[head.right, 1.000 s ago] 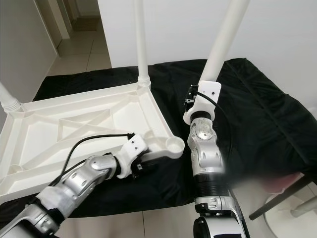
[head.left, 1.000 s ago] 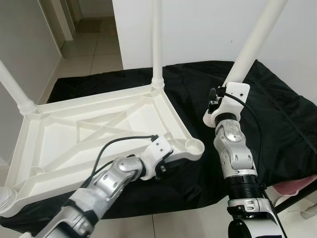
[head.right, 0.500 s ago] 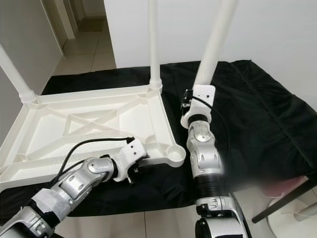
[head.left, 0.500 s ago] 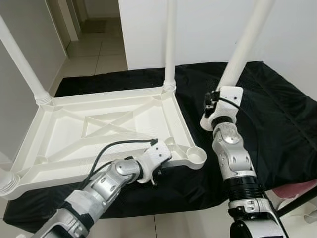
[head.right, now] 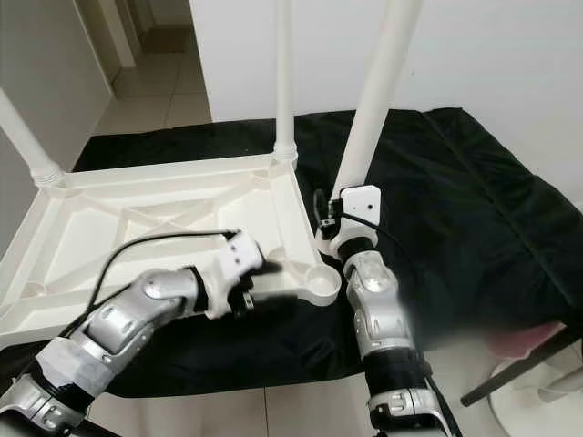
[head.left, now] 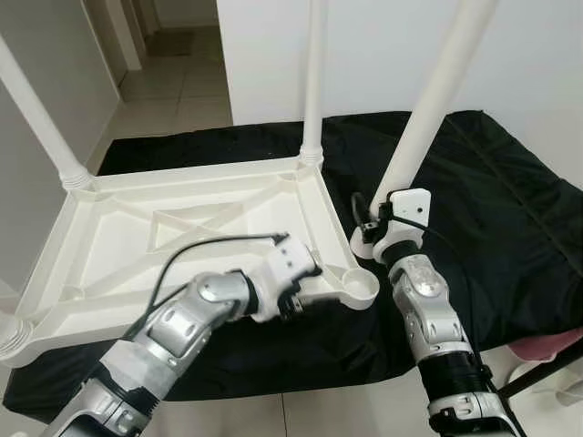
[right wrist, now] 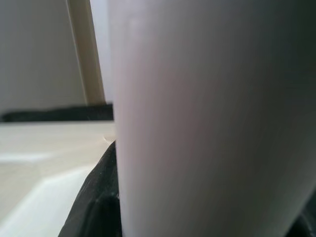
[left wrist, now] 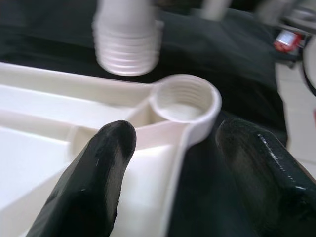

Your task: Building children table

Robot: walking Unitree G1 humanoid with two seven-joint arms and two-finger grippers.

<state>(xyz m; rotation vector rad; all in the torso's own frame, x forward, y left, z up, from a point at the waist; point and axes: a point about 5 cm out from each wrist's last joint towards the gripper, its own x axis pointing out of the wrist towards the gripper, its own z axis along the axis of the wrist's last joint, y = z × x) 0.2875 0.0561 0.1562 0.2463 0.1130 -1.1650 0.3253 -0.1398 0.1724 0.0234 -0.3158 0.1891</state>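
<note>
An upturned white plastic table top (head.left: 173, 246) lies on a black cloth. Its near right corner ends in an empty threaded socket (head.left: 362, 287), which also appears in the left wrist view (left wrist: 185, 101). My right gripper (head.left: 384, 217) is shut on a long white leg (head.left: 437, 100), held tilted. The leg's threaded end (left wrist: 127, 42) hangs just above and beside that socket. My left gripper (head.left: 293, 305) is open above the rim next to the socket. One of its black fingers (left wrist: 94, 182) is over the table top and the other is outside the rim.
Three white legs stand screwed into the other corners, at the back right (head.left: 314, 82), back left (head.left: 36, 118) and near left (head.left: 9, 337). The black cloth (head.left: 510, 209) spreads to the right. A white wall rises behind and tiled floor (head.left: 182, 82) runs far left.
My right arm has lowered the leg and swung it left, bringing its end from well right of the socket to just above it. My left gripper has risen above the rim. The camera also moved.
</note>
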